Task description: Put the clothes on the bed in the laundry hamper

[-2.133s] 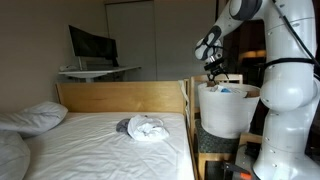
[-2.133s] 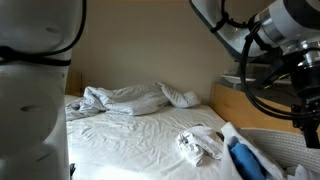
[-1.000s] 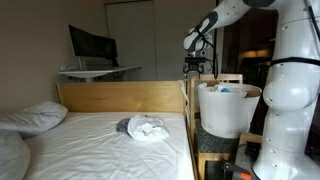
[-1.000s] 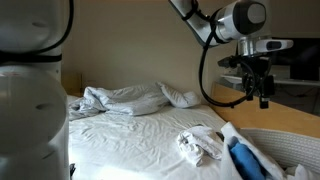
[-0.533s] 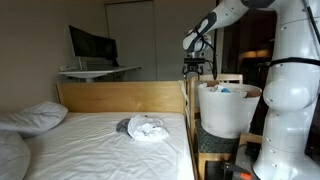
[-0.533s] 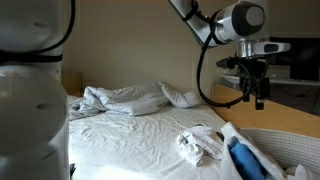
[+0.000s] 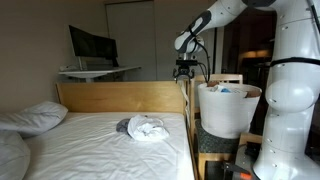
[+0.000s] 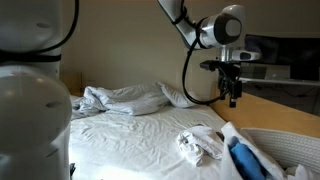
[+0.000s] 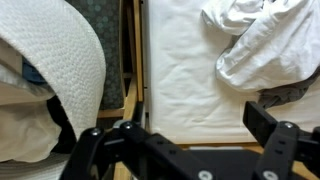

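Note:
A small pile of clothes (image 7: pixel 146 127), white with a grey piece under it, lies on the bed (image 7: pixel 90 145) near the side board; it also shows in an exterior view (image 8: pixel 200 145). In the wrist view the clothes (image 9: pixel 262 42) fill the top right. The white laundry hamper (image 7: pixel 228 110) stands beside the bed, and its rim (image 8: pixel 285 142) and wall (image 9: pixel 55 60) show in the other views. My gripper (image 7: pixel 184 69) hangs high over the bed's edge, between hamper and clothes. The gripper (image 9: pixel 160 123) is open and holds nothing.
Pillows (image 7: pixel 32 117) and a rumpled blanket (image 8: pixel 120 98) lie at the far end of the bed. A wooden side board (image 9: pixel 136 60) separates mattress and hamper. A blue item (image 8: pixel 243 160) lies in the hamper. The white robot body (image 7: pixel 285 90) stands beside it.
The gripper has swung away from above the hamper and out over the bed's edge, closer to the clothes. It stays open. The clothes have not moved.

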Robot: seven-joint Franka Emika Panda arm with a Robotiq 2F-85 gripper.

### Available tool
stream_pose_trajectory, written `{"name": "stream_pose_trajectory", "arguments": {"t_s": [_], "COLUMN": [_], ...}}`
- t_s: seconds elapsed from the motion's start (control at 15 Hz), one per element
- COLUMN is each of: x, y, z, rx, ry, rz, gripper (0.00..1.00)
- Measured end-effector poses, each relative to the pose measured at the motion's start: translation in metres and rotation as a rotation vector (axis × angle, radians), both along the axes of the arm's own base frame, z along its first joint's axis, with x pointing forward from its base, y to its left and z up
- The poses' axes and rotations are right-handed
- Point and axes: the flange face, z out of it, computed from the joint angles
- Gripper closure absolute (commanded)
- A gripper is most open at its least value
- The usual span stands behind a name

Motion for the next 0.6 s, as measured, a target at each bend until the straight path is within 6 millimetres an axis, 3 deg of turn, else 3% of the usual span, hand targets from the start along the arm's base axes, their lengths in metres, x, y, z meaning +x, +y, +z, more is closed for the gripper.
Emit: {"name": "stream_pose_trajectory", "arguments": {"t_s": [0.33, 0.47, 0.6], "x": [0.003, 0.001, 0.002], "y": [0.038, 0.045, 0.044], "z": [-0.038, -0.051, -0.05], "rx": [0.013, 0.014, 0.013], "ry": [0.069, 0.097, 0.095], "rz": [0.081, 0.104, 0.103], "gripper": [0.0, 0.0, 0.0]}}
